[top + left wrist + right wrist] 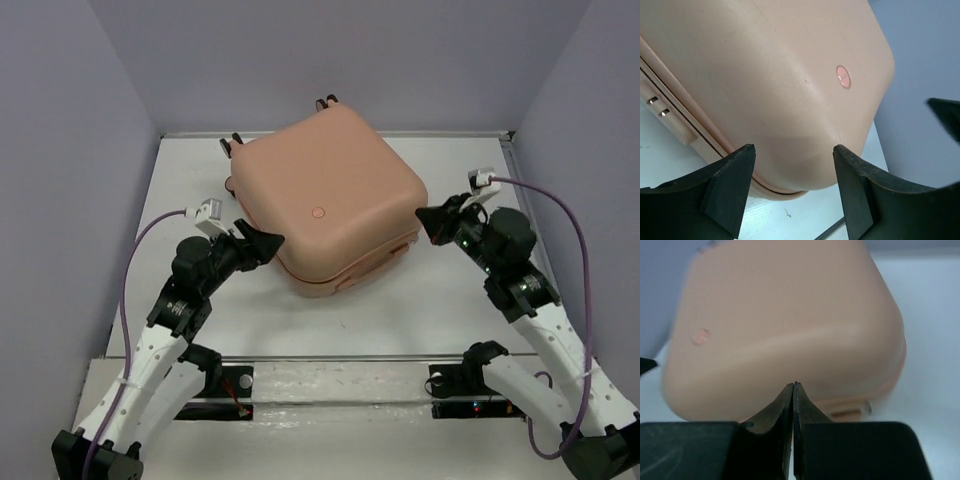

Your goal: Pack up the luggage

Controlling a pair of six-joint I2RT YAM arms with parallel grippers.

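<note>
Luggage: hard smooth shell, likely slippery, too bulky to pinch; take seam lip. Your left gripper spread at 8 o'clock; right gripper pressed together, empty, 3 o'clock.

I am working in a robot test cell in a lab, not a lived-in room. Plain lavender-grey panel walls box in a flat white tabletop on three sides. A white perforated left robot arm and its twin, the white right robot arm, are mounted at the near edge. A thin purple cable loops up to each wrist. The salmon-pink hard-shell suitcase lies on this bench.
</note>
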